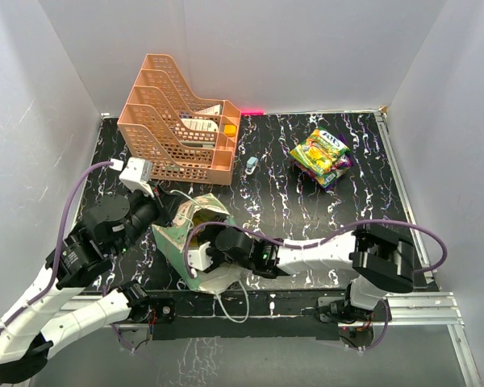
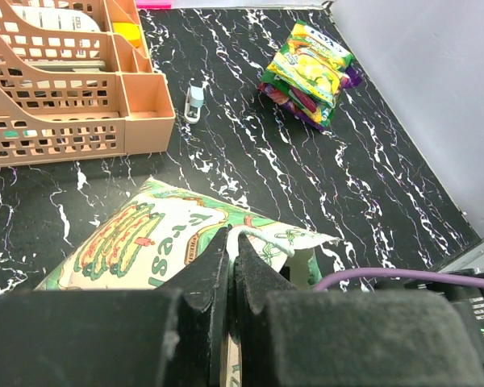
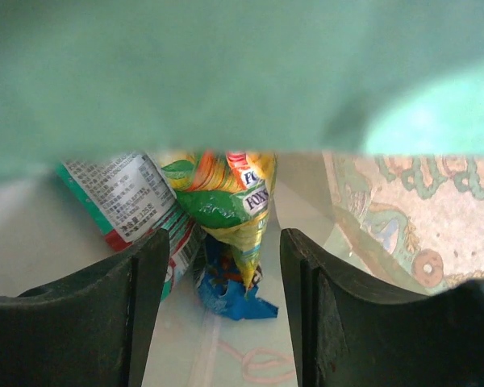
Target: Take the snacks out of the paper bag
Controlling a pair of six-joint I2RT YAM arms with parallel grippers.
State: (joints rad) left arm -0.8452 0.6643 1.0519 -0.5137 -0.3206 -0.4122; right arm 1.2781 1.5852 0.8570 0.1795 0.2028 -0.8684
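Extraction was in hand. Left gripper (image 2: 232,242) had jaws clamped on the paper bag (image 1: 195,242) rim. Right gripper (image 3: 223,242), inside the bag, had jaws apart astride a yellow-green packet (image 3: 226,201). Closing on it appeared the next requirement.

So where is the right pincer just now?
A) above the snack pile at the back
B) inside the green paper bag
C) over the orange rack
B: the right pincer sits inside the paper bag, its green wall overhead and snack packets between the open jaws.
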